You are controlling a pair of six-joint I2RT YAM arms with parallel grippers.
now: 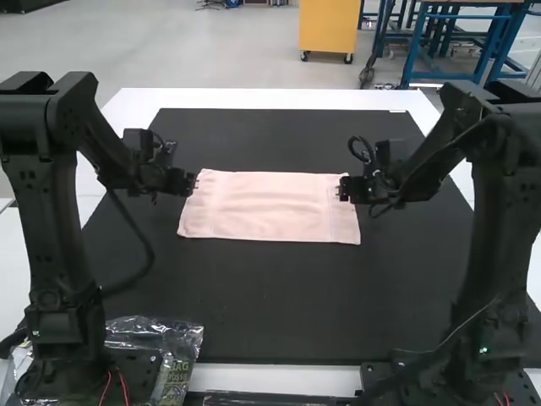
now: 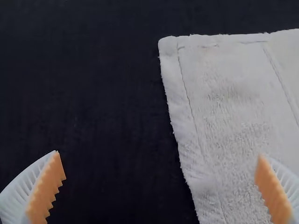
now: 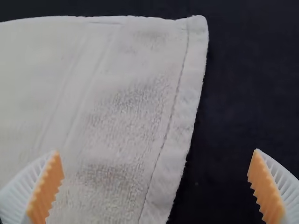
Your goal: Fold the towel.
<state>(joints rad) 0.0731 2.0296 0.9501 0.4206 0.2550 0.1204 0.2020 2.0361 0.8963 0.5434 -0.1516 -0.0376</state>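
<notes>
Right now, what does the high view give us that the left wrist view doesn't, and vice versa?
High view: the towel's full outline, a flat rectangle wider side to side; left arm and right arm; right gripper at the towel's right edge; clear plastic bag by the left arm's base; white tabletop beyond the mat.

Left wrist view: orange pads, spread apart; stitching along the hem; towel pile up close.

Both: left gripper, part of the towel, black mat.
</notes>
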